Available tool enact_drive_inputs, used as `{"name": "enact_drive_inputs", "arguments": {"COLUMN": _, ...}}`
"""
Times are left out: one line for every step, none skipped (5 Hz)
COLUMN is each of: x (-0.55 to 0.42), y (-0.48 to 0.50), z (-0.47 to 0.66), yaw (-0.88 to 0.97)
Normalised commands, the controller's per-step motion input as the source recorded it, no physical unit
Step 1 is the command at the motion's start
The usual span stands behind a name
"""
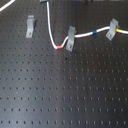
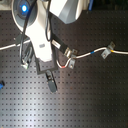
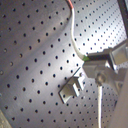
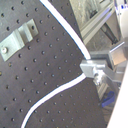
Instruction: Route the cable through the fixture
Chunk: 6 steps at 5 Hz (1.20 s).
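The white cable (image 1: 50,27) comes down from the first exterior view's top and bends at a red band (image 1: 60,46). The fixture (image 1: 30,27), a bare grey clip, stands apart on the first exterior view's left, with no cable in it. It also shows in the first wrist view (image 3: 72,89) and the second wrist view (image 4: 17,39). My gripper (image 3: 95,67) is shut on the cable above the board, a short way from the fixture. In the second wrist view the cable (image 4: 65,30) bends sharply at the gripper (image 4: 92,70). The gripper is out of the first exterior view.
The cable runs through a middle clip (image 1: 70,39) and a right clip (image 1: 112,30), with a blue band (image 1: 94,33) and a yellow band (image 1: 117,31). My arm (image 2: 37,40) covers the second exterior view's left. All sits on a black perforated board (image 1: 65,90).
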Motion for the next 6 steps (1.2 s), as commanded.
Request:
{"name": "enact_drive_inputs", "arguments": {"x": -0.479, "y": 0.314, "z": 0.08, "yaw": -0.11}}
{"name": "enact_drive_inputs", "arguments": {"x": -0.487, "y": 0.371, "z": 0.19, "yaw": -0.24}}
{"name": "enact_drive_inputs", "arguments": {"x": -0.401, "y": 0.324, "z": 0.21, "yaw": -0.23}}
{"name": "enact_drive_inputs", "arguments": {"x": -0.328, "y": 0.159, "z": 0.22, "yaw": -0.32}}
{"name": "enact_drive_inputs", "arguments": {"x": -0.25, "y": -0.008, "z": 0.18, "yaw": -0.37}}
{"name": "enact_drive_inputs", "arguments": {"x": -0.244, "y": -0.095, "z": 0.2, "yaw": -0.41}}
